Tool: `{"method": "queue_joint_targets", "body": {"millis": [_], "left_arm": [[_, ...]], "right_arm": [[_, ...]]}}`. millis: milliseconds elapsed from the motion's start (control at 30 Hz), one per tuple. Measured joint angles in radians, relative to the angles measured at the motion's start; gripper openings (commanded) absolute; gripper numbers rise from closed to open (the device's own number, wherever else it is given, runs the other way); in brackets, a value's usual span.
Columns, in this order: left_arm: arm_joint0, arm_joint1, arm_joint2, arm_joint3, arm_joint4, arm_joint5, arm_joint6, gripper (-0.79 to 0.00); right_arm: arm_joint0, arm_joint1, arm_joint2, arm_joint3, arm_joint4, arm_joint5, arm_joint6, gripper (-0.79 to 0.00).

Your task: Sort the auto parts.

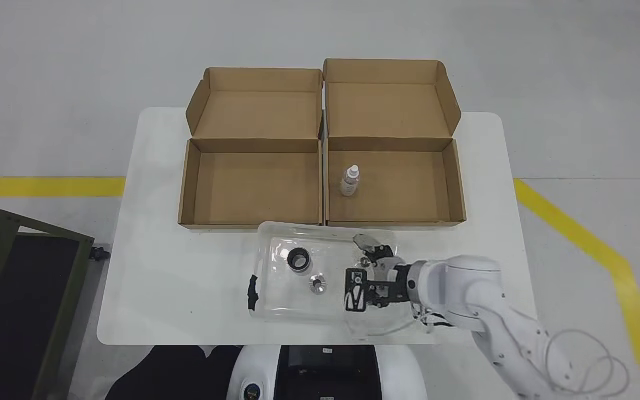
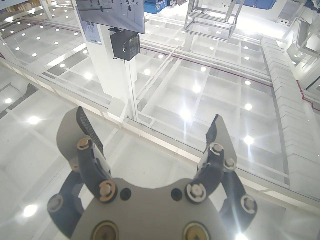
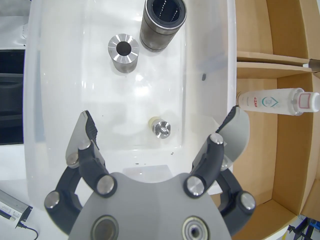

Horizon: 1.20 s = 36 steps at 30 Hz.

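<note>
Auto parts, three, all held in a clear plastic bin [image 1: 262,240] at the near edge of the white table [image 1: 160,250].
- Linear bearing [image 3: 162,23]: a dark cylinder, stood on end, its open bore lined with ball rows.
- Steel sleeve [image 3: 123,53]: shorter, stood on end just beside the bearing and apart from it, with a chamfered top around a dark hole.
- Small metal fitting [image 3: 161,128]: set on a pale base, well apart from the other two and nearest the right gripper.

Right gripper [image 3: 160,115]: held over the bin above the small fitting, jaws spread wide, nothing between them.

Left gripper [image 2: 148,114]: turned up toward a lit ceiling [image 2: 200,76], jaws likewise wide apart and holding nothing.

Cardboard boxes, two, lids folded back, placed side by side behind the bin.
- Left cardboard box [image 1: 250,185]: only its bare floor is seen.
- Right cardboard box [image 1: 400,190]: one white bottle [image 1: 349,180] is contained near its left wall; it is probably upright, though the angle leaves that unsure.
</note>
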State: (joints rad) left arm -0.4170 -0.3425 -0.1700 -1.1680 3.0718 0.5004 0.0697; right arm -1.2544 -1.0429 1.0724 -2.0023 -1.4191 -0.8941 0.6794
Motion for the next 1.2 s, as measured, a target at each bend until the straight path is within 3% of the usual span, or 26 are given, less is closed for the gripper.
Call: {"method": "queue_joint_targets", "body": {"millis": [333,533,767,933,1200], "left_arm": [[0.000,0.000,0.000,0.000,0.000,0.000,0.000,0.000],[0.000,0.000,0.000,0.000,0.000,0.000,0.000,0.000],[0.000,0.000,0.000,0.000,0.000,0.000,0.000,0.000],[0.000,0.000,0.000,0.000,0.000,0.000,0.000,0.000],[0.000,0.000,0.000,0.000,0.000,0.000,0.000,0.000]], "right_arm": [[0.033,-0.004,-0.037,0.031,0.019,0.027,0.088,-0.037],[0.054,-0.007,-0.059,0.050,0.038,0.040,0.134,-0.163],[0.079,-0.010,-0.080,0.068,0.059,0.059,0.171,-0.225],[0.096,-0.013,-0.098,0.084,0.063,0.072,0.193,-0.388],[0.122,-0.018,-0.122,0.103,0.077,0.100,0.235,-0.419]]}}
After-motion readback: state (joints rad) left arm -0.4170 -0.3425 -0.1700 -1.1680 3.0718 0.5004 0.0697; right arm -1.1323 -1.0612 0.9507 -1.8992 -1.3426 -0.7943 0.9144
